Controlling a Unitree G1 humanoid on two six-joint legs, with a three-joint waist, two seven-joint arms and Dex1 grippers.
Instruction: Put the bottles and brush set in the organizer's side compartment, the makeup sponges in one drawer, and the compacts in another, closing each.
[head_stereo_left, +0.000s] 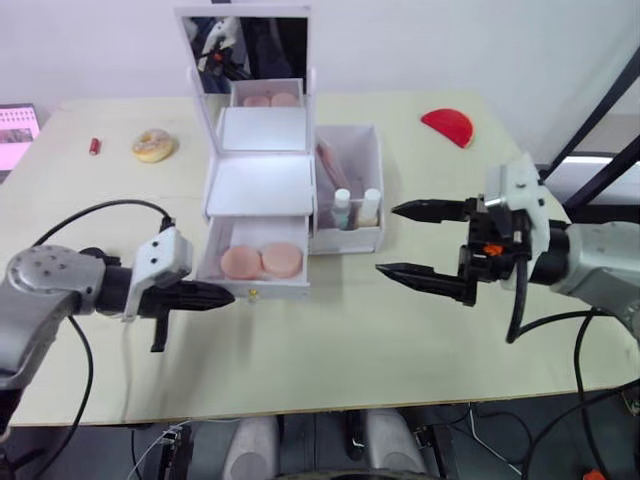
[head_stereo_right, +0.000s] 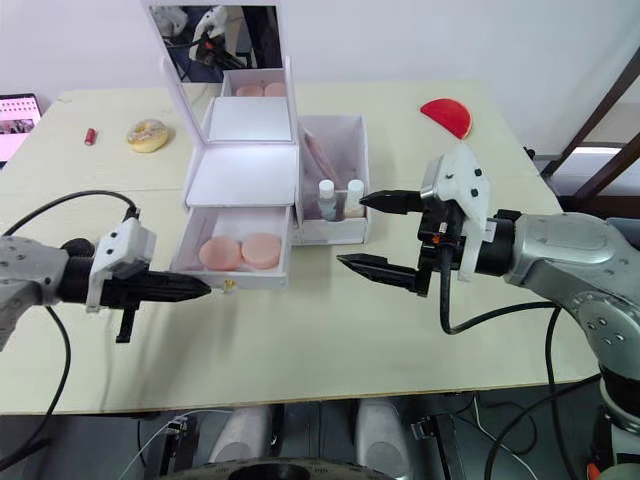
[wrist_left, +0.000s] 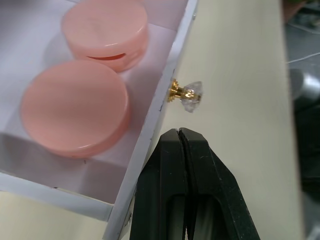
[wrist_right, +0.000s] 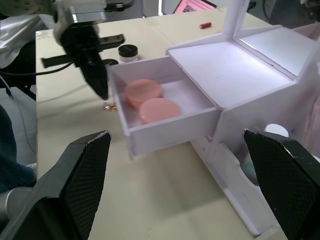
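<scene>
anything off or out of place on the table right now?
Nothing spilled or damaged. The bottom drawer hangs open with two pink compacts inside, not yet closed. The left end effector, shut, sits at its front beside the knob. The right end effector is open, holding nothing.

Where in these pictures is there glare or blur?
Left eye view: glare whitens the organizer's top panels. Right wrist view: the same panels shine, and the other arm's gripper is blurred. Left wrist view: the knob glints; the floor beyond the table is soft.
</scene>
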